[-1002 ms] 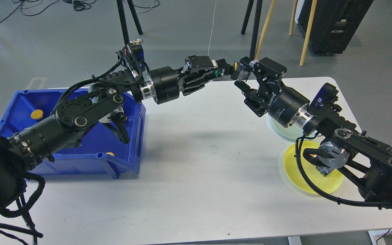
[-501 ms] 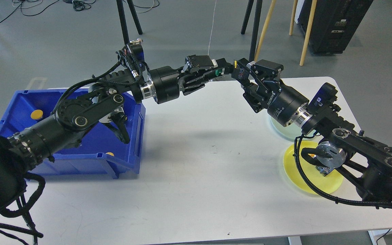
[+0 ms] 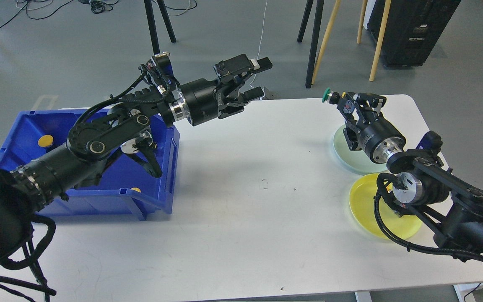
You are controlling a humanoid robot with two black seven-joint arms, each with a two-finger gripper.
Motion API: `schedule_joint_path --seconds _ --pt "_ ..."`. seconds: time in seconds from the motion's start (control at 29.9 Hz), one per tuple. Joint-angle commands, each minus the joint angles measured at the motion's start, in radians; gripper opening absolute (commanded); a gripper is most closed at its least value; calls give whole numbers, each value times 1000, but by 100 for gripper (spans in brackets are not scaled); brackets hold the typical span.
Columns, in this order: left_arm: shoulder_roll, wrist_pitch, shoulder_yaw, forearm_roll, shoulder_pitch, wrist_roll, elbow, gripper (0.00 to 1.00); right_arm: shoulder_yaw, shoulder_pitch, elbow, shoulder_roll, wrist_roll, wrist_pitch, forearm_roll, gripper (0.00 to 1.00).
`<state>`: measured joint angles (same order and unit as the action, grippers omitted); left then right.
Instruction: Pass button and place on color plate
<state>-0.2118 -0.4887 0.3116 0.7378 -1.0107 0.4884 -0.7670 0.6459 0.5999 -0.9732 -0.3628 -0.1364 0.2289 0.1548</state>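
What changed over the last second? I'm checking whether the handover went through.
Yes, it went through. The left claw let go, opened and drew back left. The right claw took the green button and carried it right, toward the pale green plate. The yellow plate and blue bin stayed put.

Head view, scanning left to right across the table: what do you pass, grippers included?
Blue bin → left gripper, open and empty → green button held in the right gripper → pale green plate → yellow plate, nearer than the green one.
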Motion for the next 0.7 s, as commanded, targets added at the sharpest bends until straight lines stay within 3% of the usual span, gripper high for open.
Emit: schedule_joint_path --seconds 0.0,0.1,0.13,0.3,0.33,0.37,0.57,0.67 --pt "0 0 0 0 1 0 0 96 -9 5 180 48 55 30 -109 1" --pt "0 0 0 0 1 0 0 96 -11 6 237 56 75 43 -113 1" --pt "0 0 0 0 1 0 0 96 -11 6 247 59 84 50 -113 7" --pt "0 0 0 0 1 0 0 96 8 12 264 67 87 84 -118 63" --pt "0 0 0 0 1 0 0 96 8 14 261 67 87 84 -119 90" --pt "0 0 0 0 1 0 0 96 8 15 257 67 89 79 -120 100" --pt "5 0 1 -1 1 0 0 96 0 26 240 58 89 72 -118 100" --pt "5 0 6 -14 12 0 0 96 -3 50 145 25 84 38 -109 100"
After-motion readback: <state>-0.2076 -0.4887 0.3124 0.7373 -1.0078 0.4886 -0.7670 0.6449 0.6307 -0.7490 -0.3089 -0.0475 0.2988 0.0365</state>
